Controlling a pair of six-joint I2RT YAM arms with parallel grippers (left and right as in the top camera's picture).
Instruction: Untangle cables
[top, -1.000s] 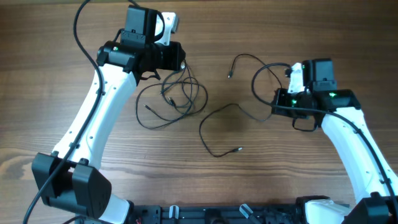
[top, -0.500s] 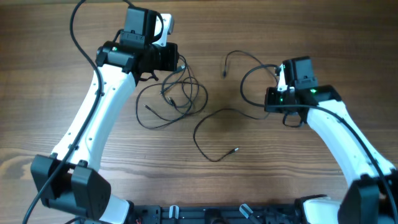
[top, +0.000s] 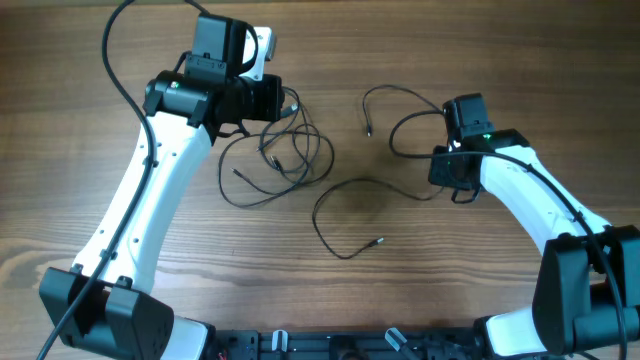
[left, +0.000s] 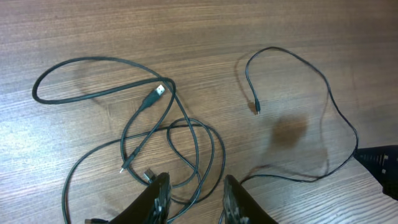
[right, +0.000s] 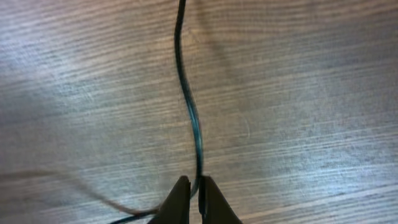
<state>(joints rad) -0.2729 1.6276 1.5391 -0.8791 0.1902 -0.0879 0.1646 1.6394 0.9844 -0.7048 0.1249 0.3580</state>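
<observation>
Untangling partly done: 1 cable lies apart, the knot is not yet undone.

The cables (top: 285, 160) split into 2 groups on the bench (top: 480, 280): a knot of overlapping loops (left: 186, 143) on the left, with several plug ends showing among the crossings, and 1 single cable (right: 188, 109) to the right, which runs in open curves near the knot but, as far as the overhead view shows, does not cross it. I judge that single cable as freed, and the knot as the work left; it looks like at least 2 cords, though the count is hard to tell. The right gripper (right: 193, 183) has its jaws slightly open around the single cable. The left gripper (left: 196, 186) hangs over the near edge of the knot, jaws released, with the strands lying well below its fingers (left: 163, 193).
</observation>
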